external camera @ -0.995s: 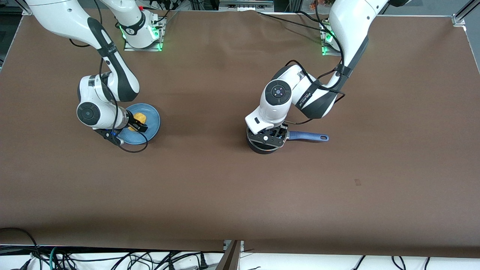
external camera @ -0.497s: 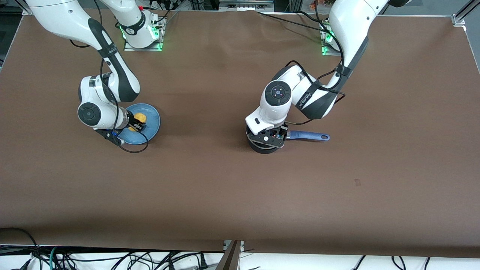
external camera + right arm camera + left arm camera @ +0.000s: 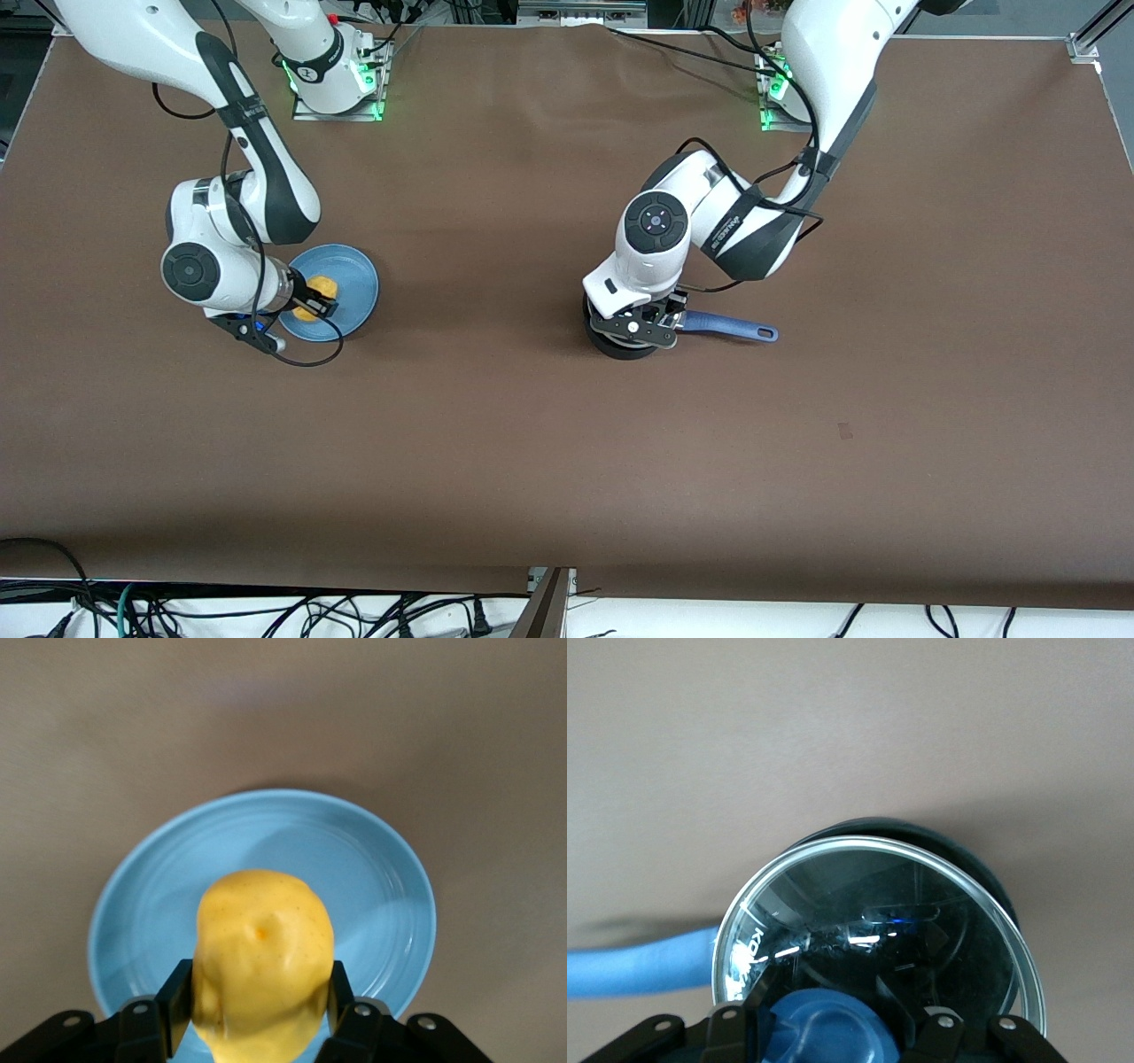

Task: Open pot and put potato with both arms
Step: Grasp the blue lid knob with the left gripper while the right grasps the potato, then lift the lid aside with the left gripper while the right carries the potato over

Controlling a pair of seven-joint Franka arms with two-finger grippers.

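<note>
The black pot (image 3: pixel 620 344) stands mid-table with its blue handle (image 3: pixel 735 330) pointing toward the left arm's end. My left gripper (image 3: pixel 640 322) is over it, shut on the lid's blue knob (image 3: pixel 824 1032). In the left wrist view the clear glass lid (image 3: pixel 877 921) sits a little off-centre over the pot's black rim (image 3: pixel 983 877), and the handle (image 3: pixel 638 961) also shows. My right gripper (image 3: pixel 312 301) is shut on the yellow-orange potato (image 3: pixel 261 948) and holds it just above the blue plate (image 3: pixel 381 877).
The blue plate (image 3: pixel 353 270) lies on the brown table toward the right arm's end. The two arm bases stand at the table's back edge. Cables hang below the table's front edge.
My right gripper has risen with the potato and drifted toward the right arm's end. My left gripper has shifted slightly on the lid. The pot's handle has swung a little nearer the camera.
</note>
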